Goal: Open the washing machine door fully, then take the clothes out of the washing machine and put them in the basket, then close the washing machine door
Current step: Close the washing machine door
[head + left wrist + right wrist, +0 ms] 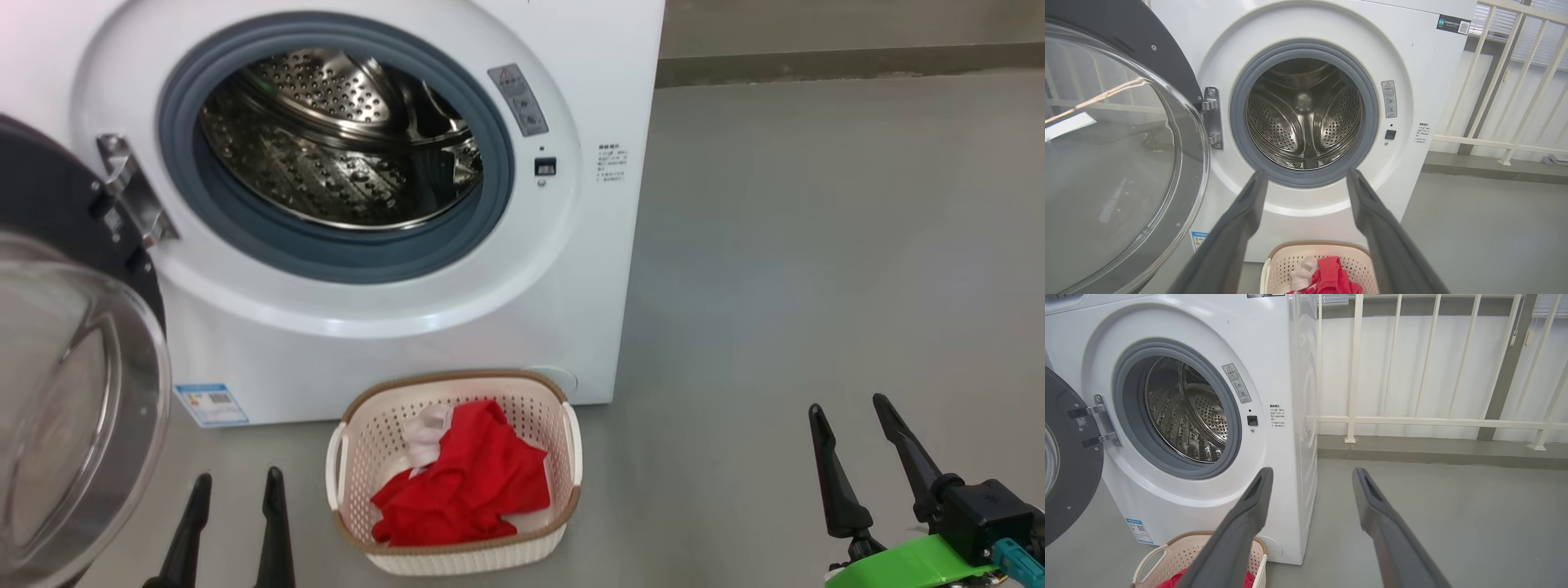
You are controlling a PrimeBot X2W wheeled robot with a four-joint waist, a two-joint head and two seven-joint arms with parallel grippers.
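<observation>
The white washing machine (604, 269) (1412, 61) (1274, 343) stands with its steel drum (343, 139) (1304, 114) (1184, 412) bare of clothes. Its door (73, 392) (1114, 151) (1065, 457) is swung wide open to the left. On the floor in front, the cream basket (555, 416) (1286, 265) (1167, 555) holds the red clothes (465, 482) (1335, 273) with a small white piece (426, 437) (1303, 271). My left gripper (237, 478) (1306, 173) is open, left of the basket. My right gripper (849, 404) (1310, 471) is open, well to its right.
A grey floor (816, 245) spreads to the right of the machine. A white railing (1412, 420) and a low kerb (1433, 451) run behind it. The open door juts out close to my left gripper.
</observation>
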